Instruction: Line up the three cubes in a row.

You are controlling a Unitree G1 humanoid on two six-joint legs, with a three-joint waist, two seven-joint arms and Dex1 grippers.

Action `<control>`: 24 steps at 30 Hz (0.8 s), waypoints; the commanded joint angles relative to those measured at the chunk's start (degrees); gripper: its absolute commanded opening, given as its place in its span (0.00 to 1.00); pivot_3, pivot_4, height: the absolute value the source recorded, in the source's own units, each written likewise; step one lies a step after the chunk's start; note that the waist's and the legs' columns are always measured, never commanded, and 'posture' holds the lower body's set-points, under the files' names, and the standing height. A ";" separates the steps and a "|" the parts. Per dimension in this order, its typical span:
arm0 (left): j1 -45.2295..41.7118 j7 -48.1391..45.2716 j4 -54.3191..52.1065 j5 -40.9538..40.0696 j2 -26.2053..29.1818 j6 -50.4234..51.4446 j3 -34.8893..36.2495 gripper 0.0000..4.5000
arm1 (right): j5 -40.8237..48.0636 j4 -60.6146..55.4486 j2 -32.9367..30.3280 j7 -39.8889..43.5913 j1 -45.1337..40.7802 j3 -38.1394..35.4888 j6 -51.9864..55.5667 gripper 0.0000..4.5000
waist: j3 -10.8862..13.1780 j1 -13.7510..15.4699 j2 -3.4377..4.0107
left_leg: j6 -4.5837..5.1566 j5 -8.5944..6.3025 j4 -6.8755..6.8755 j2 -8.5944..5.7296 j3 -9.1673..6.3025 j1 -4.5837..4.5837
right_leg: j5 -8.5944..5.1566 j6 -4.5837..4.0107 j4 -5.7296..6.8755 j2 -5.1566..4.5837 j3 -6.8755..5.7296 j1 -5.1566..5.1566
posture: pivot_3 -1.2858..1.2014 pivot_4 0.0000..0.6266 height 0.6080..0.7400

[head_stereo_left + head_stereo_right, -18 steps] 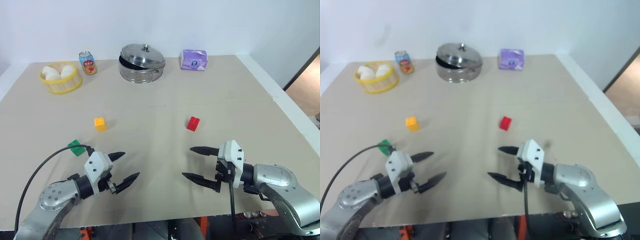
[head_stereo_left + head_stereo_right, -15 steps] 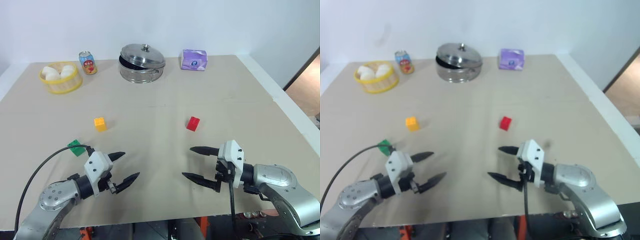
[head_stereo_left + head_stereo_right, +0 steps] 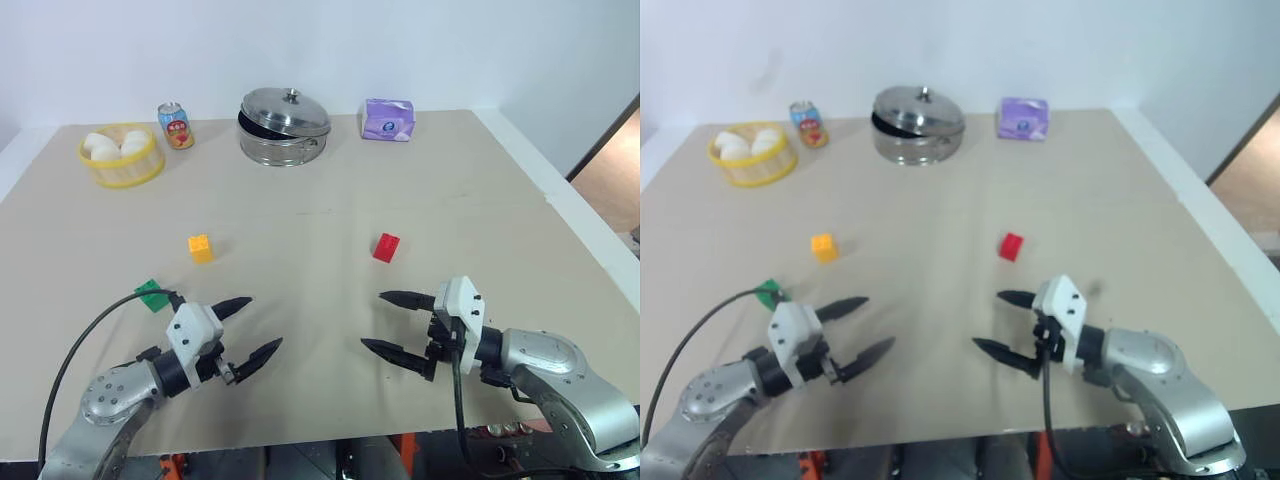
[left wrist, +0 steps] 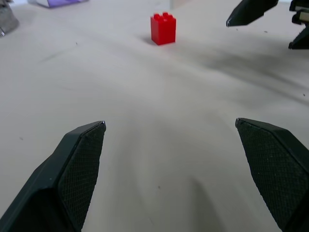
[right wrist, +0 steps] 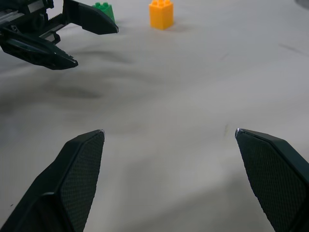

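Three studded cubes lie apart on the beige table (image 3: 330, 190). The yellow cube (image 3: 200, 247) sits left of centre, the red cube (image 3: 386, 247) right of centre, and the green cube (image 3: 152, 294) lies nearer me at the left, just behind my left arm. My left gripper (image 3: 261, 324) hovers open over the near part of the table, pointing toward the middle, with nothing between its fingers. My right gripper (image 3: 377, 322) faces it from the right, also open and holding nothing, a short way in front of the red cube (image 4: 163, 28).
Along the far edge stand a yellow basket of white buns (image 3: 121, 157), a drink can (image 3: 175, 125), a steel pot with a lid (image 3: 284, 126) and a purple packet (image 3: 388, 119). A black cable (image 3: 90, 335) loops over my left arm. The table's right edge drops to the floor.
Both grippers have shifted very slightly; the cubes lie where they were.
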 commanded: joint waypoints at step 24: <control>-5.59 0.00 -3.61 -1.57 -0.70 1.11 -2.65 0.99 | -16.09 47.66 2.21 7.78 -45.22 8.41 -5.08 1.00 | 0.00 -0.19 0.00 | 0.06 0.02 -0.05 0.05 0.12 -0.02 | 0.10 0.04 0.02 0.23 0.30 -0.14 | 0.52 0.24 1.00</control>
